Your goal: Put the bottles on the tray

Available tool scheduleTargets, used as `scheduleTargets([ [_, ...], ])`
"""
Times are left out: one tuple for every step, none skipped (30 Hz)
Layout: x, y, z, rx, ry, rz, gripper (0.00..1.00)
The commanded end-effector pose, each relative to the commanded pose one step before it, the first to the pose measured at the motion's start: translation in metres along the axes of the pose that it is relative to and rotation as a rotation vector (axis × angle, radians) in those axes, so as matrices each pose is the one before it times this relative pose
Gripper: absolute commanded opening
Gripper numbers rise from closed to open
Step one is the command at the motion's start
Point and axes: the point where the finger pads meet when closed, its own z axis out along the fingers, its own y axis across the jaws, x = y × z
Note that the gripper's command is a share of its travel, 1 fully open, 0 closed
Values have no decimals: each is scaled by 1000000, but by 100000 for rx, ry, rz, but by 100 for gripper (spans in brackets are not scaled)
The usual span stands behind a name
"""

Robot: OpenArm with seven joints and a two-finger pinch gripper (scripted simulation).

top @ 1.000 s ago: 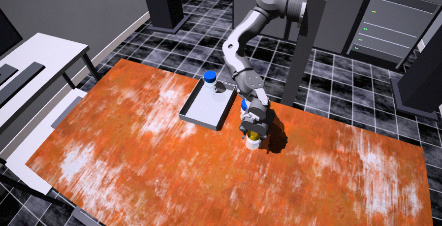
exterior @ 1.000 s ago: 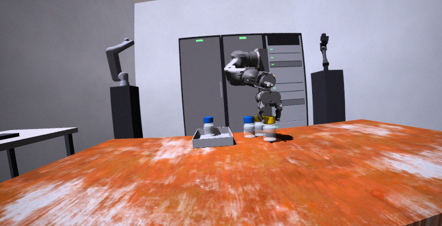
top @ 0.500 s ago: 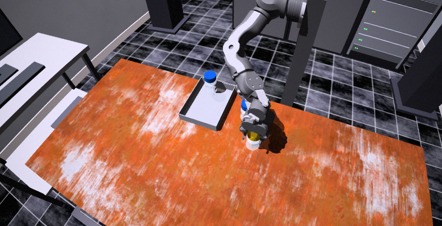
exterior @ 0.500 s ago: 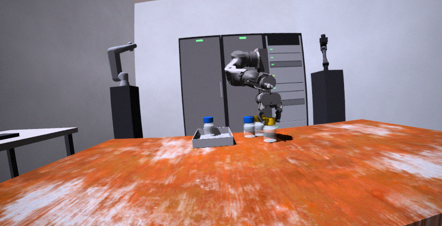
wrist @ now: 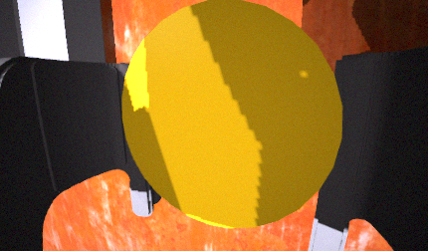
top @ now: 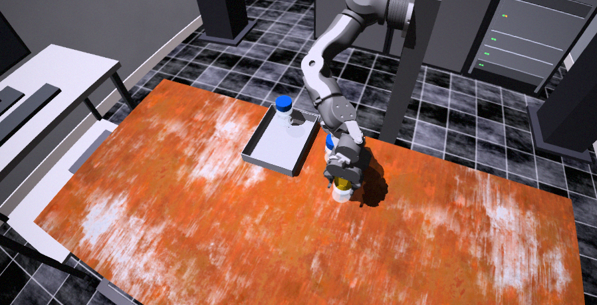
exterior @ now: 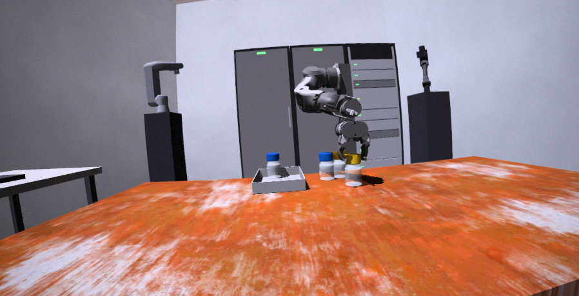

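1. Tool (exterior: 353,157) points straight down and is clamped on the yellow cap (wrist: 231,115) of a clear bottle (exterior: 353,174); its dark fingers press the cap from both sides.
2. That yellow-capped bottle stands upright on the orange surface (top: 250,227), near the far edge, just right of the tray (top: 297,163) as the exterior view shows it.
3. One blue-capped bottle (top: 284,108) stands upright in the tray's far corner.
4. Another blue-capped bottle (exterior: 325,166) stands on the surface between the tray and the held bottle.
5. A second yellow-capped bottle (exterior: 338,167) stands just behind those two, mostly hidden.
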Motion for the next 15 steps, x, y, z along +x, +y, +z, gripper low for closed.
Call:
scheduleTargets([
  [-127,573,-516,-249,-135,-84,0],
  [333,56,228,-22,63,-44,0],
  [333,56,228,-22,63,-44,0],
  [333,56,228,-22,63,-44,0],
  [332,57,228,-22,63,-44,0],
  [332,57,229,-22,63,-44,0],
  [332,57,229,-22,63,-44,0],
  [332,57,229,-22,63,-44,0],
  [332,57,229,-22,63,-44,0],
  [0,0,0,0,0,0,0],
  [0,0,0,0,0,0,0],
  [0,0,0,0,0,0,0],
  [0,0,0,0,0,0,0],
  [0,0,0,0,0,0,0],
  [0,0,0,0,0,0,0],
])
